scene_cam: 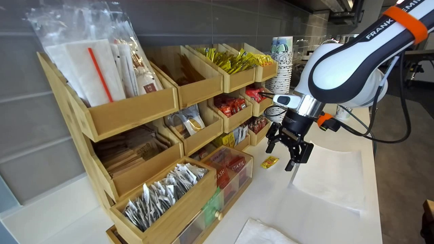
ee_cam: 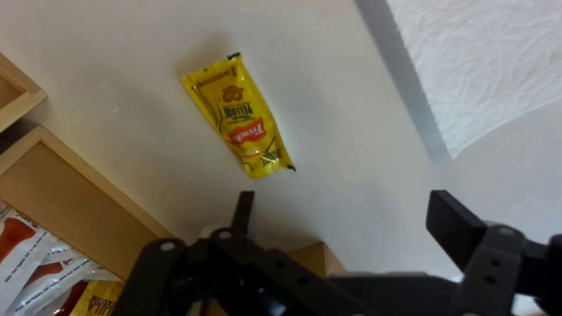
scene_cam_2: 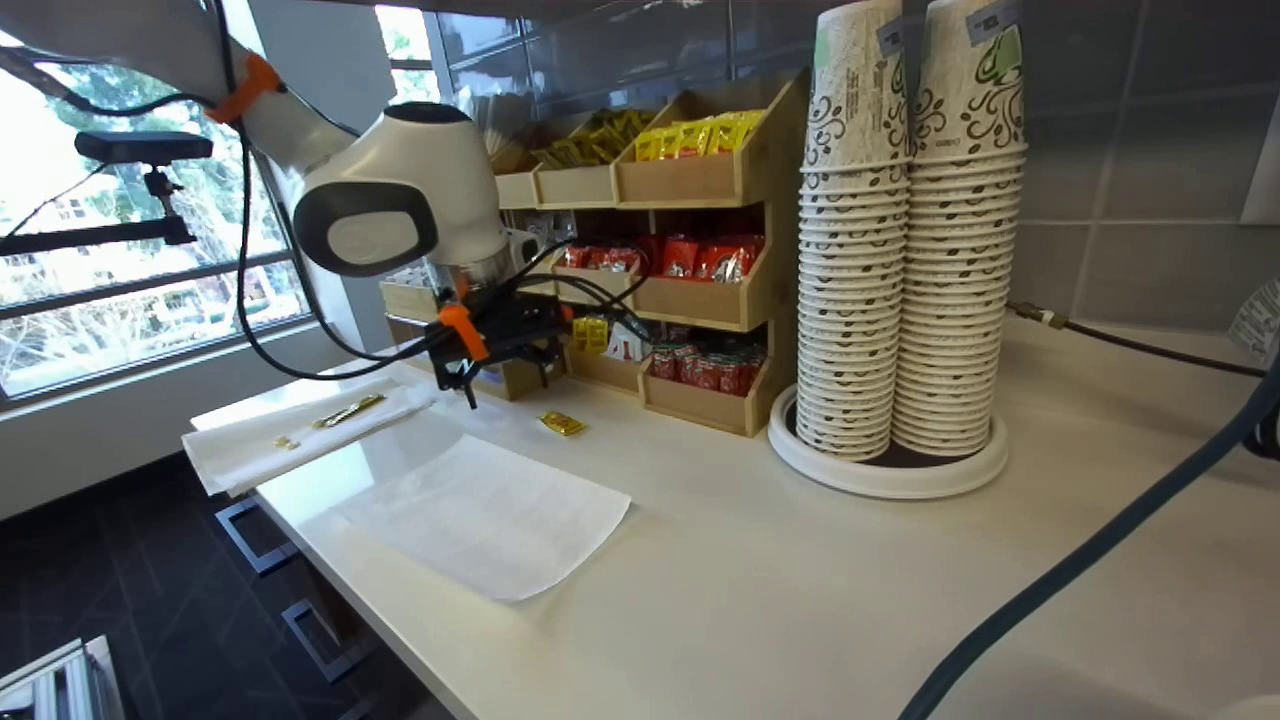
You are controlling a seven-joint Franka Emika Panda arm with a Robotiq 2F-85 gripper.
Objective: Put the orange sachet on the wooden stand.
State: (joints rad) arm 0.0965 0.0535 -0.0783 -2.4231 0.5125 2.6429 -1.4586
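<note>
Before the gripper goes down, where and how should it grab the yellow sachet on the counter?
I'd likely grip the yellow sachet across its middle, coming from above with the open gripper closing on its long edges: it lies flat and uncovered on the counter, and is narrower that way.

Window (scene_cam_2: 215, 190) overexposed; pale glare on counter (scene_cam_2: 780, 580); soft shadow beside yellow sachet (ee_cam: 239, 116).

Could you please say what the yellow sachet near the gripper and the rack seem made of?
The sachet looks like glossy plastic film, perhaps foil-lined, given its glints. The rack is probably satin-finished wood, judging by its pale tan boards.
</note>
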